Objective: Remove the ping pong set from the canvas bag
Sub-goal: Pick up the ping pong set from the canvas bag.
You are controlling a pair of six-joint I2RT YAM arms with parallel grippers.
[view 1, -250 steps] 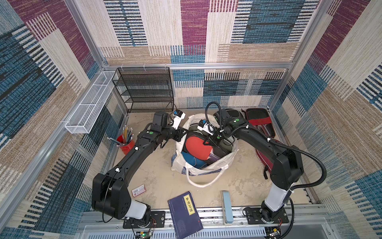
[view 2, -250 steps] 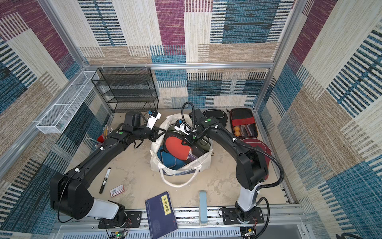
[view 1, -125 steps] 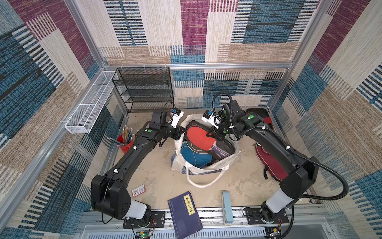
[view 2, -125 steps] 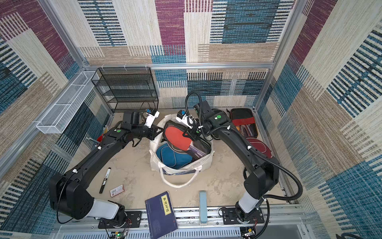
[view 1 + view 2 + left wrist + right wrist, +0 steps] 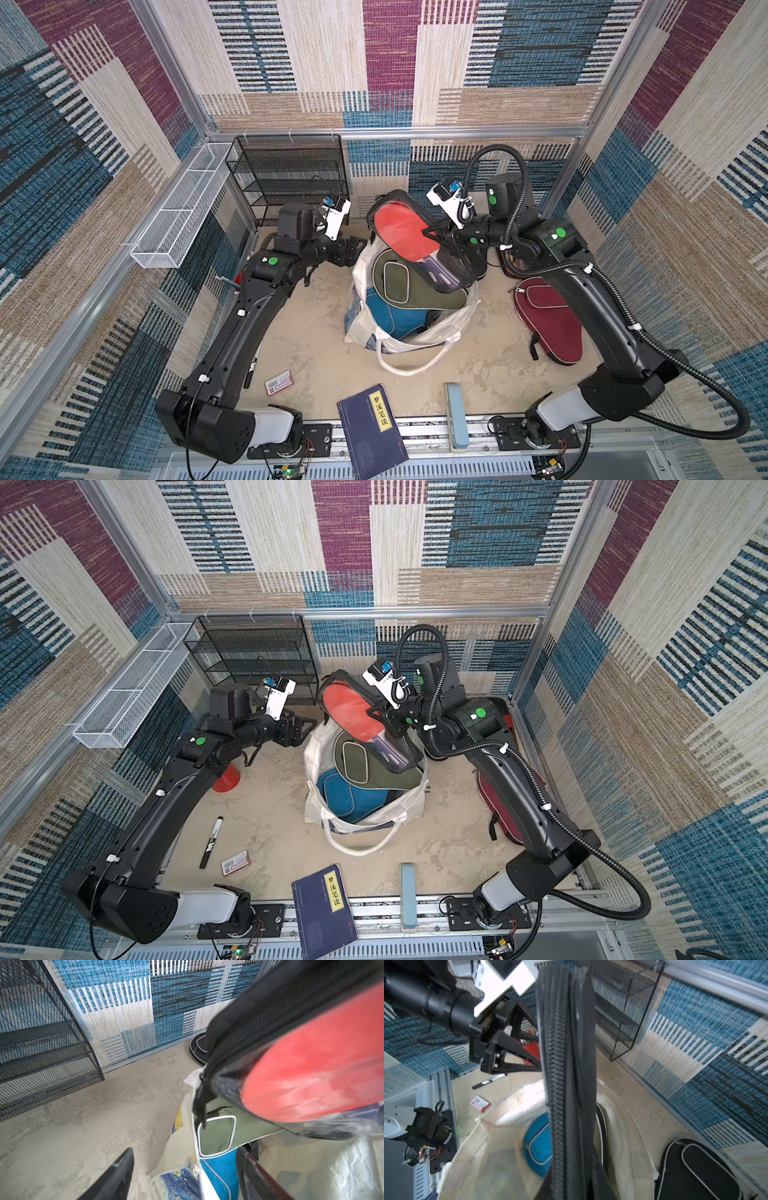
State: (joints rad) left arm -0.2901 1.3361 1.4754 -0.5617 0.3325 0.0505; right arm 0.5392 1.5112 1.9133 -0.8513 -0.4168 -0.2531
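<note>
White wire basket [image 5: 178, 212] and black mesh rack [image 5: 291, 178] line the far left. Nearer, a red cup [image 5: 226, 779], a black marker [image 5: 212, 841] and a small red-and-white card [image 5: 279, 381] sit on the sandy tabletop [image 5: 316, 332] beside my left arm. My left gripper [image 5: 358, 249] hangs at the left rim of the canvas bag [image 5: 360, 284], jaws spread wide and gripping nothing; my wrist view shows the cloth edge between them.

Centre, the bag stands open, one loop handle flopped toward the front, an olive case [image 5: 409, 286] lying over a blue case [image 5: 395, 318] inside. A dark blue book [image 5: 376, 430] overhangs the front rail. Above the bag's mouth, my right gripper [image 5: 440, 240] is clamped on the clear case [image 5: 405, 232] with the red paddle, lifted and tilted, round head toward the back wall, handle end low over the right rim; whether it touches the cloth I cannot tell. A black case [image 5: 695, 1169] lies flat behind the bag.

Right, the maroon case [image 5: 548, 320] rests on the table beside my right arm, out of the bag
</note>
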